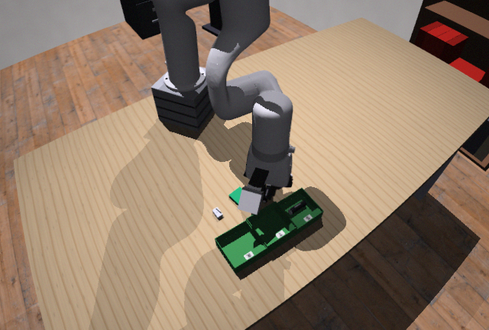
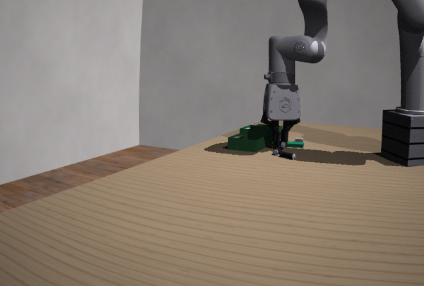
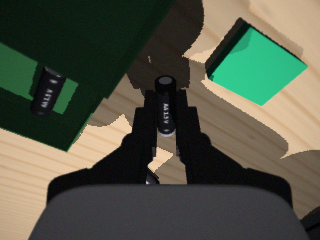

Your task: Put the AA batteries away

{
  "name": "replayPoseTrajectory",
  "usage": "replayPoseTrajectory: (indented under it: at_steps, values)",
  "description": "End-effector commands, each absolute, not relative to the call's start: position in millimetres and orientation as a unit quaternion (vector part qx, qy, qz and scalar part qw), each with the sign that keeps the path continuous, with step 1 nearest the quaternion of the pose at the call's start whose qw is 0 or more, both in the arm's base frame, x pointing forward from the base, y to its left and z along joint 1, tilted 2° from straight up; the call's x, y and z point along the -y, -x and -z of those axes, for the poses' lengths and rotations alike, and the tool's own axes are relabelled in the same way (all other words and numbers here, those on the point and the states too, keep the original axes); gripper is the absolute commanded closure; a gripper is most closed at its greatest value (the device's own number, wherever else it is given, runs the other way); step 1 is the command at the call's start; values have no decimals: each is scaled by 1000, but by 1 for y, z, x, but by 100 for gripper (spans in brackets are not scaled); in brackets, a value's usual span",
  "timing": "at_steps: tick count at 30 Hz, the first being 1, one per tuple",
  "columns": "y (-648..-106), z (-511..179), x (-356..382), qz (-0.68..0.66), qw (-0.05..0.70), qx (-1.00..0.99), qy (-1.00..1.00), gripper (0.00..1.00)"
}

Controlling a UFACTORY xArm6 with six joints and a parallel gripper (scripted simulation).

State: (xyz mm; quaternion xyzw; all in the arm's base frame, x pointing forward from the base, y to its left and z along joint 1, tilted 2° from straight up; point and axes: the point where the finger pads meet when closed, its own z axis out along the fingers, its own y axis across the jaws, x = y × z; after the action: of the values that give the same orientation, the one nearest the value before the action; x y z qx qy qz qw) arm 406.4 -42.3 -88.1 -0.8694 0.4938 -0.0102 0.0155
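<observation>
My gripper [image 2: 280,142] [image 3: 166,104] is shut on a black AA battery [image 2: 283,144] [image 3: 165,119], low beside the bins. Two more batteries lie on the table near the fingers: one shows its end [image 2: 275,151], the other its side [image 2: 287,155]. Part of a battery [image 3: 151,177] shows beneath the gripper in the wrist view. Another battery [image 1: 296,207] [image 3: 48,91] lies in the right-hand compartment in the top view. The three joined green bins [image 1: 237,270] [image 2: 244,145] [image 3: 125,40] stand on the table; their label letters are too small to read.
A flat green block [image 1: 235,195] [image 2: 295,144] [image 3: 260,65] lies close beside the gripper. A small white object [image 1: 217,213] [image 2: 298,140] lies beyond it. The bin walls rise right next to the fingers, and the gripper hides part of the bins in the top view.
</observation>
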Motion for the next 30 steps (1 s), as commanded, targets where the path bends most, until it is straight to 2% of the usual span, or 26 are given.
replayPoseTrajectory:
  at_steps: [1, 14, 30]
  values:
    - [-408, 73, 43, 13, 16, -494, 869, 100]
    - [-407, 36, 43, 13, 16, -494, 869, 100]
    - [-406, 32, 43, 13, 16, -494, 869, 100]
